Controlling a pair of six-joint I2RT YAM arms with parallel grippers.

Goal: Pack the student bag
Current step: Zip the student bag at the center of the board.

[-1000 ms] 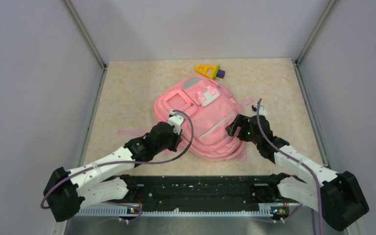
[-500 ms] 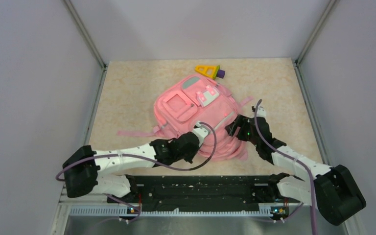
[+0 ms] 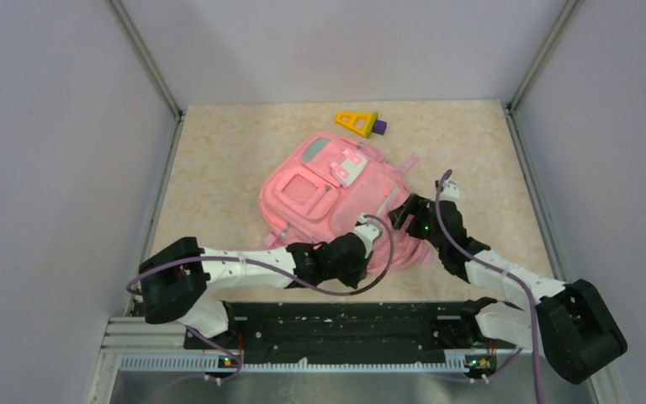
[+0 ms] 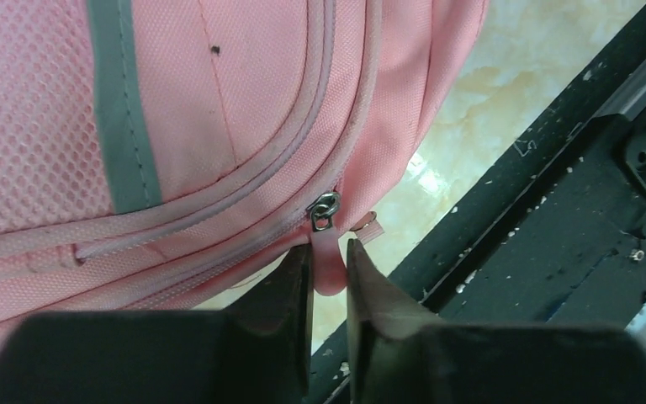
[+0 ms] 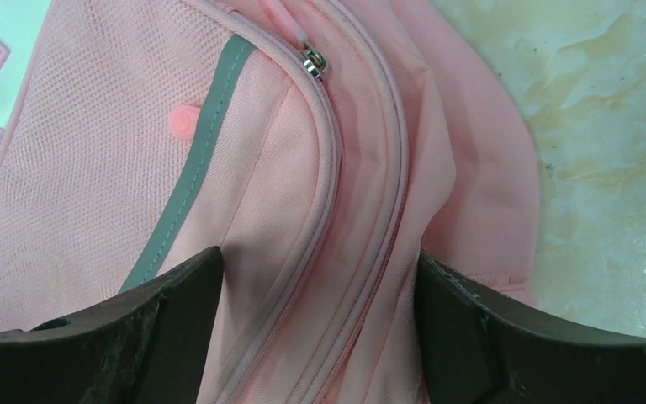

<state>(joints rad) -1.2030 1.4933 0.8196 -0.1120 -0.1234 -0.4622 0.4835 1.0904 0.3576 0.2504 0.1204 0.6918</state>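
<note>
**At the bag's near edge: zipper tab pinched, bag braced**

Over the table [image 3: 219, 168], the top view shows you the student bag [image 3: 328, 198] lying flat with its front pockets up, roughly mid-table. A yellow toy [image 3: 355, 122] with a purple piece [image 3: 378, 126] sits just beyond the bag's far end, outside it, so packing looks barely begun. Both arms meet at the bag's near-right edge. The left gripper [image 3: 368, 244] is low at the near edge and the right gripper [image 3: 399, 217] is just beside it on the bag's right flank.

At the bag's near edge, the left wrist view explains that reach. The left gripper [image 4: 328, 252] is closed down on the pink zipper tab [image 4: 328, 268], which hangs from the metal slider [image 4: 324, 210] and runs between the two fingers [image 4: 290, 282]. Holding the tab rather than the slider lets you pull along the zip line. The zip looks closed on the stretch in view.

On the bag's right flank, the right wrist view shows the right gripper [image 5: 320, 269] with its jaws standing wide across a ridge of fabric. Pink cloth fills the span and touches both fingers [image 5: 177, 290]. You cannot tell whether it clamps or merely straddles. A second slider [image 5: 311, 61] lies farther along the seam beside a grey strip [image 5: 189, 194]. This placement most likely steadies the bag against the zipper pull.
</note>
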